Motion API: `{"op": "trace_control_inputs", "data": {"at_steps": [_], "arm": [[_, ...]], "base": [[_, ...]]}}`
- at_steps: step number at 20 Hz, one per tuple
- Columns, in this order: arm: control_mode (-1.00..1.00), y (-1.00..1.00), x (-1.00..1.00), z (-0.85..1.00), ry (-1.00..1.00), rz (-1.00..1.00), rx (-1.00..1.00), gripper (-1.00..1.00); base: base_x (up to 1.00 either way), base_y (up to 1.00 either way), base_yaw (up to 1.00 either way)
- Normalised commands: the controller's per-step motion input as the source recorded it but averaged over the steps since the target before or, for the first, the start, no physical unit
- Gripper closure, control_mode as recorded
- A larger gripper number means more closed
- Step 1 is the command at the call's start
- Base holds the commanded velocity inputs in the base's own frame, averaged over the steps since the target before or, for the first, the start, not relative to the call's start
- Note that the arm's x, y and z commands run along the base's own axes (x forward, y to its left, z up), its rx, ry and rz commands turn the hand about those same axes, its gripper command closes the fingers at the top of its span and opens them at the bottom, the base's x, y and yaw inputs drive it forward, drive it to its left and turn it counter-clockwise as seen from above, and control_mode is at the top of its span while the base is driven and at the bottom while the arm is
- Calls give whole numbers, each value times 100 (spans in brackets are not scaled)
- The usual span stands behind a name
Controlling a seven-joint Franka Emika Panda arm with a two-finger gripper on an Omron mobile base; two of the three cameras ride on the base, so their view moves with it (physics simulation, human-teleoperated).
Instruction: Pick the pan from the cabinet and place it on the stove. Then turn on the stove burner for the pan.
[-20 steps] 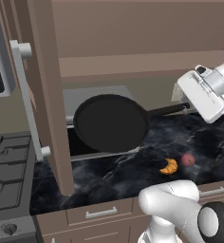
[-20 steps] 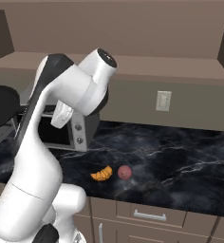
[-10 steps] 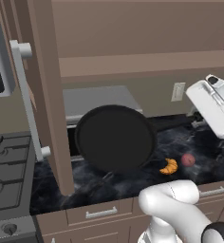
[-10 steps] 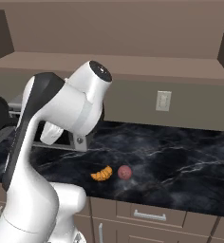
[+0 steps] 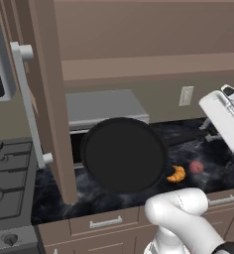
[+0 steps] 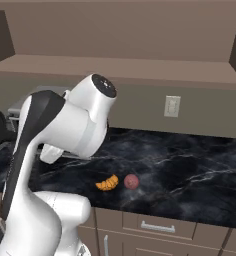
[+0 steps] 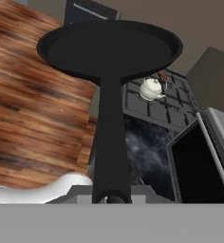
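Carrying the pan [image 5: 123,155] by the far end of its long handle, we have the claw [image 7: 111,198] clamped tight on that handle, and the pan hangs in the air over the dark marble surface [image 5: 208,149], in front of the toaster oven [image 5: 101,109] and just right of the open cabinet [image 5: 48,99] door. From the hand view the pan sits level, its bowl pointing toward the stove [image 7: 156,107].

To do this stretch well, we judge that we should swing the pan leftward past the door edge with room to spare, since the door stands between pan and cooktop, and hold the handle level so the long lever does not twist in the grip. On the stove [image 5: 5,183] a small white kettle [image 7: 152,88] already occupies one grate, so we would aim for a free burner and lower the pan flat.

The pan itself is empty. A croissant [image 5: 177,174] and a reddish round fruit [image 5: 196,167] lie loose on the surface, near each other, in no container.
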Motion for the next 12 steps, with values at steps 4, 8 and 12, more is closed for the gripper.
{"op": "trace_control_inputs", "data": {"at_steps": [4, 8, 12], "arm": [[-100, -11, -45, -29, 0, 0, 0, 100], [100, -8, -38, -21, 0, 0, 0, 100], [100, 0, 0, 0, 0, 0, 0, 100]], "base": [[0, 0, 0], [-16, -3, 0], [-60, -3, 0]]}}
